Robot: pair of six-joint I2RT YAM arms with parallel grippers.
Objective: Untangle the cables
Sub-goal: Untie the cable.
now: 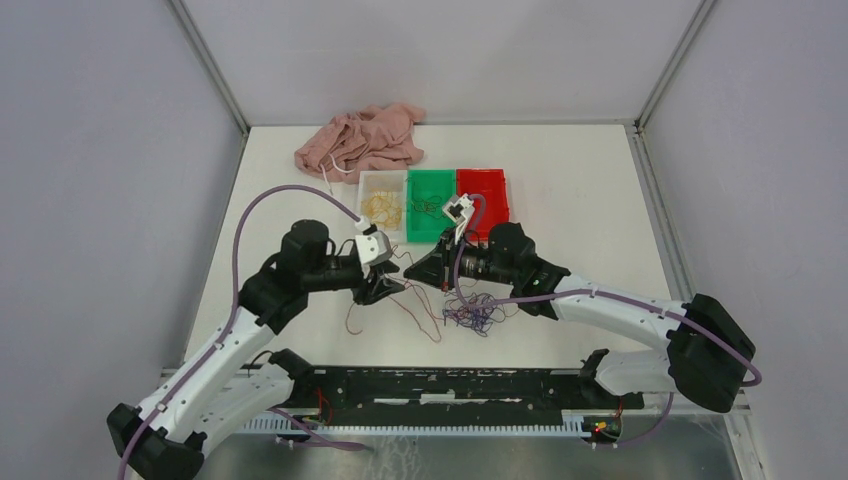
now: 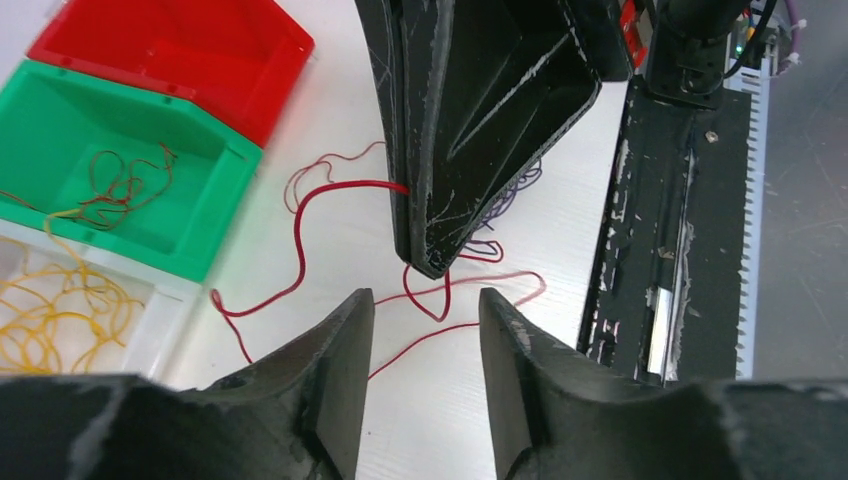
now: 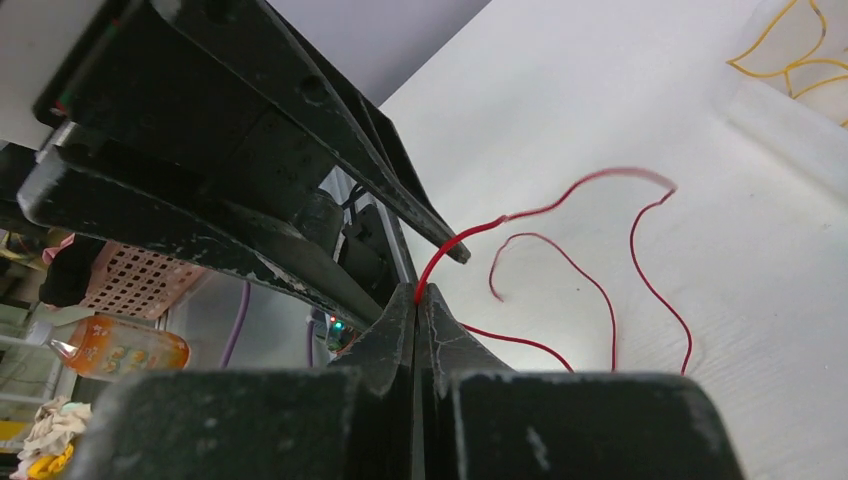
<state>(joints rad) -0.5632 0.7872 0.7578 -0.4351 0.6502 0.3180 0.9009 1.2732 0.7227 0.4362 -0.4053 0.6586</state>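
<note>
- The right gripper (image 3: 417, 297) has its fingers pressed together on the red cable (image 2: 360, 183), pinching it close to the tips; a wire this thin, held so near the end, may slip free under a sharp pull
- The left gripper (image 2: 425, 325) stands open at a middling gap and holds nothing; loops of the red cable hang in the air just beyond its fingertips and in line with the gap, apparently below them and not touching
- Closing there may catch two loops at once, or none; the first would tighten the strand rather than free it
- The purple tangle (image 1: 475, 317) lies beside the right arm; whether the red cable is knotted into it cannot be told; if it is, lifting would drag the whole clump
- The two grippers sit very near each other; a careless move risks a collision
</note>
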